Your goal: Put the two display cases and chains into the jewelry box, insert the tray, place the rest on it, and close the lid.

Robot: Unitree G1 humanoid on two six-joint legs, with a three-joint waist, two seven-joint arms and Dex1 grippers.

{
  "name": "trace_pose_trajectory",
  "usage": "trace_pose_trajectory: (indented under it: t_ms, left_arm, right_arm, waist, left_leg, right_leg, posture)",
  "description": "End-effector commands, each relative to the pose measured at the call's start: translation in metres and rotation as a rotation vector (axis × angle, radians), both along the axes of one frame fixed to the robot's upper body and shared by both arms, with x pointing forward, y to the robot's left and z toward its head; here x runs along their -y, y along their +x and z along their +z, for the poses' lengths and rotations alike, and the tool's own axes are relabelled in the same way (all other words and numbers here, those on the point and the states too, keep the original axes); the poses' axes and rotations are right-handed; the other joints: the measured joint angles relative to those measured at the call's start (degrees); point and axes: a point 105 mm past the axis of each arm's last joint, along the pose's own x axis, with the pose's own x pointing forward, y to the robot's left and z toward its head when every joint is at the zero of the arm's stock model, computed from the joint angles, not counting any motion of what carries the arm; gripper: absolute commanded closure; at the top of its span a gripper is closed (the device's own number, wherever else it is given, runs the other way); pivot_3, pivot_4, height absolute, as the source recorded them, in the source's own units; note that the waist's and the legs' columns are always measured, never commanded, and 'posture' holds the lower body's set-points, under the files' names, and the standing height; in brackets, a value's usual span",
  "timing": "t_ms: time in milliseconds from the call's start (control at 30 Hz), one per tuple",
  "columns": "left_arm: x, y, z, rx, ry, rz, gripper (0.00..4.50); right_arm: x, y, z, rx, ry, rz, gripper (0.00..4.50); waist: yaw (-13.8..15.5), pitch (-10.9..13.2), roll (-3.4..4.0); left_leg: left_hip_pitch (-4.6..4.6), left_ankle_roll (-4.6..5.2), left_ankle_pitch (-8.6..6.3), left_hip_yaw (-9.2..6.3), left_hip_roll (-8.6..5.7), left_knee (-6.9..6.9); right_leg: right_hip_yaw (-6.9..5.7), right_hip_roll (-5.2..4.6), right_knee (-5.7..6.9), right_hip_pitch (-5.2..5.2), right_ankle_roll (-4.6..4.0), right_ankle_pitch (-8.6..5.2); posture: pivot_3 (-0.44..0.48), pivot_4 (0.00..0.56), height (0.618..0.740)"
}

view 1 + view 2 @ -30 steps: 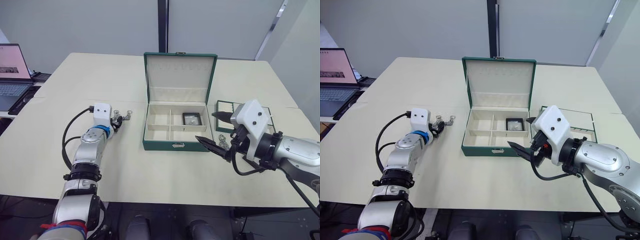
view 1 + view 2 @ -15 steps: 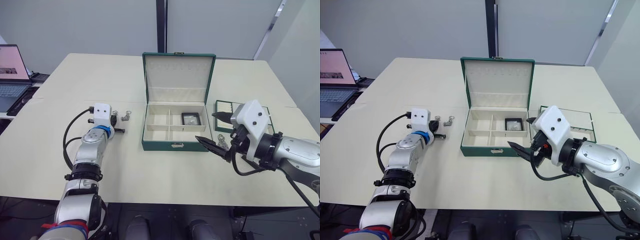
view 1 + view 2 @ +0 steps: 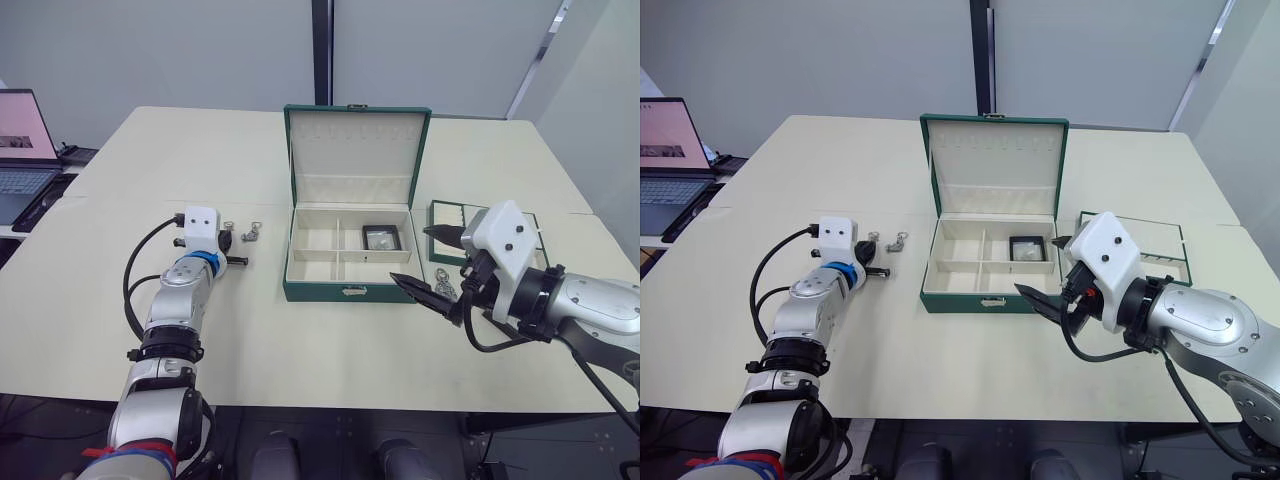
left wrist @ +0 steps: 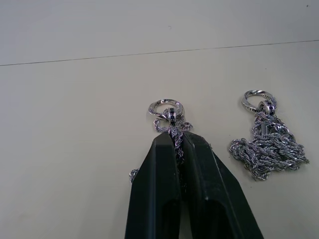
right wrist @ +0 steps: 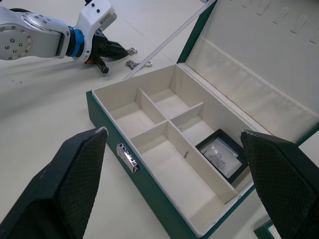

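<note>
1. The tabletop spans the frame.
2. The open jewelry box sits at center, one display case in its rear right compartment.
3. Right claw, fingers apart, hovers right of it.
4. Left claw is clamped on a chain; a second chain lies beside it.

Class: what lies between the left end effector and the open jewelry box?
A loose chain on bare table, between left end effector and jewelry box; seen in the left eye view.

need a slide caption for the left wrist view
Left end effector closed on a silver rope chain with ring clasp; a second silver chain lies beside it on the beige table.
</note>
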Motion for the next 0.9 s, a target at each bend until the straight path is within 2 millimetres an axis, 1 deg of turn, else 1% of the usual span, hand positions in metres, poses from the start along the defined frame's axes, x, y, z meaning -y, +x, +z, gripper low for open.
trace_pose_trajectory:
  t_ms: [33, 133, 333, 467, 533, 667, 767, 900]
  left_arm:
    - [-0.006, -0.003, -0.009, -0.043, 0.0, 0.014, 4.49]
    - [-0.006, -0.003, -0.006, -0.037, 0.022, 0.013, 4.49]
    - [-0.004, -0.004, 0.015, 0.03, 0.057, -0.015, 4.49]
    - [-0.003, -0.009, 0.036, 0.098, 0.09, -0.041, 4.49]
    - [-0.003, -0.011, 0.041, 0.115, 0.098, -0.044, 4.49]
    - [-0.004, -0.017, 0.066, 0.184, 0.13, -0.063, 4.49]
    - [-0.006, -0.022, 0.078, 0.204, 0.147, -0.069, 4.49]
    - [-0.003, -0.031, 0.095, 0.225, 0.17, -0.089, 4.49]
  right_arm:
    - [-0.002, -0.004, 0.01, 0.058, 0.008, 0.008, 0.0]
    - [-0.002, -0.004, 0.009, 0.057, 0.009, 0.01, 0.0]
    - [-0.003, -0.005, 0.008, 0.052, 0.014, 0.013, 0.0]
    - [-0.005, -0.005, 0.006, 0.048, 0.02, 0.017, 0.0]
    - [-0.006, -0.005, 0.006, 0.047, 0.022, 0.018, 0.0]
    - [-0.006, -0.005, 0.004, 0.042, 0.026, 0.02, 0.0]
    - [-0.006, -0.006, 0.002, 0.035, 0.025, 0.023, 0.0]
    - [-0.005, -0.008, 0.0, 0.03, 0.026, 0.03, 0.0]
  waist:
    - [0.0, 0.0, 0.0]
    - [0.0, 0.0, 0.0]
    - [-0.01, 0.01, -0.01]
    - [0.0, 0.04, -0.05]
    - [0.05, 0.04, -0.05]
    - [0.07, 0.05, -0.06]
    - [0.05, 0.05, -0.06]
    - [0.04, 0.05, -0.05]
  left_leg:
    - [0.0, 0.0, 0.0, 0.0, 0.0, 0.0]
    - [0.0, 0.0, 0.0, 0.0, 0.0, 0.0]
    - [-0.03, 0.0, 0.0, 0.0, 0.0, -0.01]
    - [-0.06, -0.01, 0.0, 0.0, 0.01, -0.02]
    - [-0.07, -0.01, 0.0, 0.0, 0.01, -0.01]
    - [-0.07, -0.01, 0.0, 0.0, 0.01, -0.02]
    - [-0.07, -0.01, 0.0, 0.0, 0.01, -0.02]
    - [-0.07, -0.01, 0.0, 0.0, 0.01, -0.03]
  right_leg:
    - [0.0, 0.0, 0.0, 0.0, 0.0, 0.0]
    - [0.0, 0.0, -0.01, 0.0, 0.0, 0.0]
    - [0.01, 0.0, -0.02, -0.02, 0.0, 0.0]
    - [0.01, 0.0, -0.04, -0.03, 0.0, 0.0]
    - [-0.01, 0.0, -0.04, -0.03, 0.0, 0.0]
    - [0.0, -0.01, -0.06, -0.03, 0.0, 0.0]
    - [0.0, -0.01, -0.06, -0.03, 0.0, 0.0]
    - [0.0, -0.01, -0.09, -0.03, 0.0, 0.0]
  posture:
    - [0.0, 0.15, 0.74]
    - [0.0, 0.15, 0.74]
    - [0.0, 0.15, 0.74]
    - [0.0, 0.15, 0.74]
    - [0.0, 0.15, 0.74]
    - [0.0, 0.15, 0.74]
    - [0.0, 0.15, 0.74]
    - [0.0, 0.15, 0.74]
